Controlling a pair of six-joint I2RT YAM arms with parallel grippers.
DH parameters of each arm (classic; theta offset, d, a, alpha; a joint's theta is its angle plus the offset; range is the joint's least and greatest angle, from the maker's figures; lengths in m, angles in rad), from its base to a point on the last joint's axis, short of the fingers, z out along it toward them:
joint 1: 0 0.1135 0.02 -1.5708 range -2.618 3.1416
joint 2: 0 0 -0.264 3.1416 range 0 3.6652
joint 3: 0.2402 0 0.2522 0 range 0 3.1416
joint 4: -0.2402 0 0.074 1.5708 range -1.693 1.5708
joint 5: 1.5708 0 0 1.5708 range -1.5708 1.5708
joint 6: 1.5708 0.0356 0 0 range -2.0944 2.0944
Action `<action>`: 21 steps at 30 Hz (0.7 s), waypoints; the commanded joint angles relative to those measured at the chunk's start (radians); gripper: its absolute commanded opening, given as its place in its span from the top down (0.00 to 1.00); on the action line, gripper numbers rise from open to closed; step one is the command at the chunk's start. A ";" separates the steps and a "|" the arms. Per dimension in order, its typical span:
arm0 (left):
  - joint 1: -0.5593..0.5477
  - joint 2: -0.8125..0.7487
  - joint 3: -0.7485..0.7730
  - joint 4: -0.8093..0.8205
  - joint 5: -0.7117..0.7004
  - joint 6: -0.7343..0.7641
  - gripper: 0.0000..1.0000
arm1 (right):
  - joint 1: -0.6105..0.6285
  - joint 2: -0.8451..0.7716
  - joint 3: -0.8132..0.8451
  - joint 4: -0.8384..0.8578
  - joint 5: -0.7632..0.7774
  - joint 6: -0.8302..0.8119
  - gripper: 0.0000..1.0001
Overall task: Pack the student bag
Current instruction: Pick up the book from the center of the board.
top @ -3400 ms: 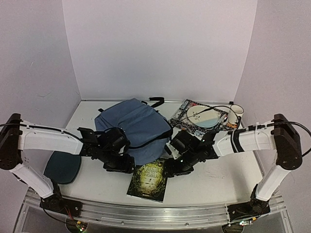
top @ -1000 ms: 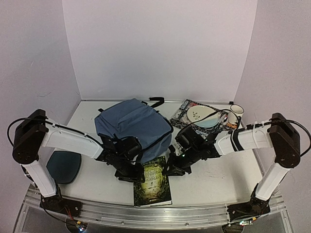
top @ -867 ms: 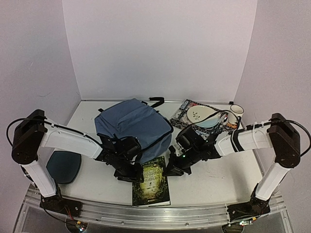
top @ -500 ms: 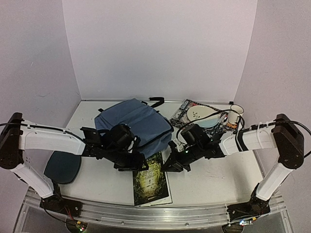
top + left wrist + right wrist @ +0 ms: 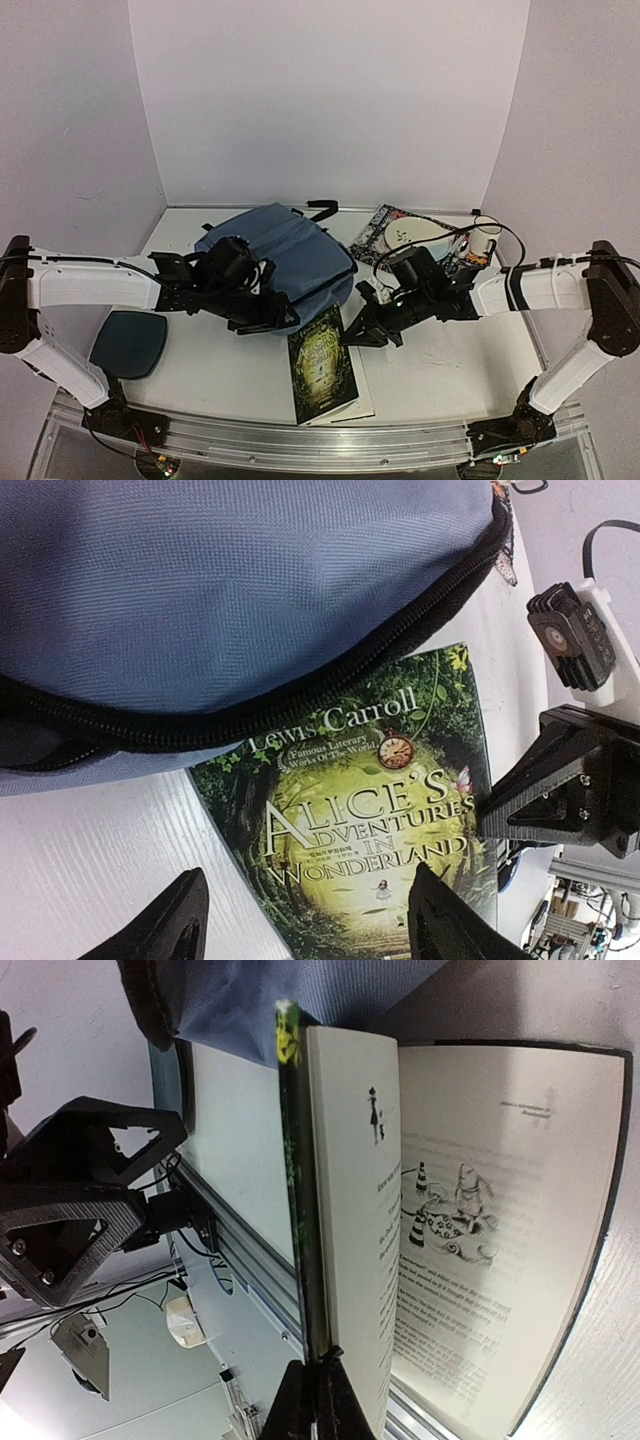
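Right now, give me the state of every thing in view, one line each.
student bag: lying flat, zipper edge over the book's top
book: front cover lifted, pages showing
right gripper: shut on the book's cover
left gripper: open, above the book
mug: upright
bowl: upright, on the patterned mat
teal pad: flat on the table

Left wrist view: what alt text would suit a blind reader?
A green paperback, Alice's Adventures in Wonderland, sits on the white table, its top edge under the black zipper of a slate-blue backpack. The left fingers stand open at the bottom; the right fingers meet its right edge.
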 commanded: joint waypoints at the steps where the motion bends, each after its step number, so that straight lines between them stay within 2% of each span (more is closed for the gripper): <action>1: 0.000 0.090 0.007 0.042 0.070 0.041 0.32 | -0.006 0.012 -0.019 0.026 -0.002 -0.021 0.98; 7: 0.000 0.180 0.002 0.044 0.118 0.064 0.34 | -0.008 0.063 -0.028 0.027 0.001 -0.047 0.81; 10: -0.001 0.212 0.003 0.048 0.141 0.074 0.34 | -0.008 0.098 -0.023 0.028 -0.012 -0.055 0.76; 18: -0.010 0.281 0.012 0.092 0.210 0.084 0.36 | -0.007 0.173 0.008 0.049 -0.023 -0.075 0.75; 21: -0.010 0.283 0.013 0.103 0.224 0.085 0.37 | -0.007 0.190 0.013 0.071 -0.038 -0.069 0.83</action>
